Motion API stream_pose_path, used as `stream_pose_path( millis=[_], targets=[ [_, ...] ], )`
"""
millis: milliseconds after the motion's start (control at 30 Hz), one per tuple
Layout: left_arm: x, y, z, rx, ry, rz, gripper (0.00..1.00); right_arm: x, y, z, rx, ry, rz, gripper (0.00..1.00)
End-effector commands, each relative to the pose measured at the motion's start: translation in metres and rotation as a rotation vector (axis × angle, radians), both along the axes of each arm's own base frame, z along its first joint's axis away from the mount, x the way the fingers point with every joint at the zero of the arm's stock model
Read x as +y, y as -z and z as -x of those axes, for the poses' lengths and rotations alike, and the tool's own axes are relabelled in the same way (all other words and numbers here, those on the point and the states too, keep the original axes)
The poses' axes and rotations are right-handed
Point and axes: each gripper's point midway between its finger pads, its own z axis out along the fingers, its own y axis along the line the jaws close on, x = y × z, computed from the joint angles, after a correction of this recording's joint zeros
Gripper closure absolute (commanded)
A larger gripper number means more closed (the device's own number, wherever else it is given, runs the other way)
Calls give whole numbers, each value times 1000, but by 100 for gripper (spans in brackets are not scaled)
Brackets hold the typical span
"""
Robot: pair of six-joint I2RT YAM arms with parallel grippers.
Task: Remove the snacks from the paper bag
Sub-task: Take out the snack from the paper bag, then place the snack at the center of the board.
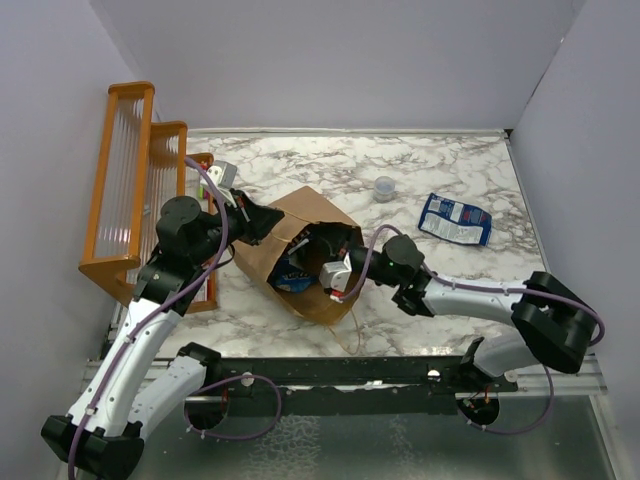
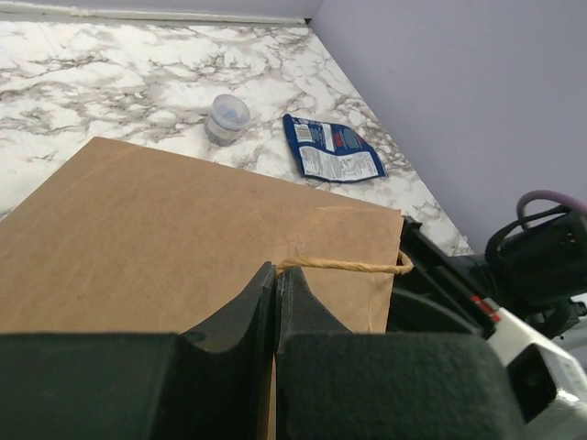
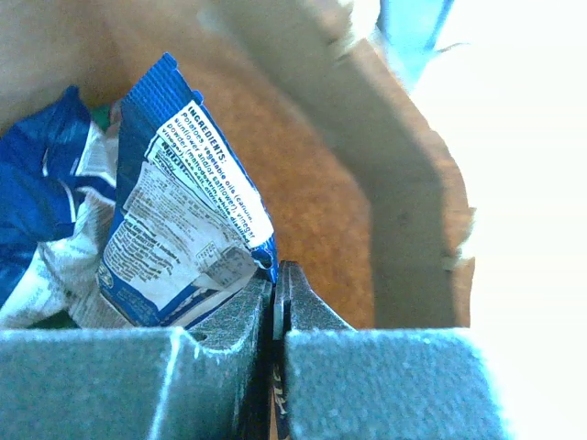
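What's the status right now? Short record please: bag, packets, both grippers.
paper bag: on its side, mouth toward the near right
inside packet: blue, at the bag's mouth
outside packet: blue, on the table right of the bag
left gripper: shut, pinching the bag's twine handle
right gripper: shut on the inside packet's corner
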Motion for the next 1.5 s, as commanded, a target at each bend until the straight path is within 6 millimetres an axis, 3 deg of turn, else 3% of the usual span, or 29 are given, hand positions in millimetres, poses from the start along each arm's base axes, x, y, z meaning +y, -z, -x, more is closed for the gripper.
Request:
stream_pose_path(
  millis=[0,233,567,667,933,1067,1200,1267,1400,1467],
  targets=[
    [4,-3,-3,7,-41,28,100,-9,-50,18,35,-60,-184,99],
    [5,-9,-7,-8,-53,24,100,-23,-78,38,124,-109,-235,99],
    [14,-7,-21,-71,-95,-69,100,-69,-116,122,177,-338,-141,99],
    [16,-6,-28,-99,-109,-98,100,-87,-129,125,247,-292,-163,99],
    [21,6,-41,-173,-127,-186,100,-163,-193,72,348,146,-509,99],
    [18,16,-40,-206,-103,-192,100,-200,-206,35,282,414,-661,99],
    [18,26,-36,-210,-84,-213,100,-237,-188,-7,212,785,-785,98],
    [19,28,-33,-214,-78,-225,100,-247,-175,-24,192,907,-834,98],
    [21,30,-29,-225,-77,-238,100,-249,-137,-76,390,986,-921,98],
    [23,30,-27,-231,-78,-242,100,-261,-114,-103,522,1041,-995,98]
  ],
)
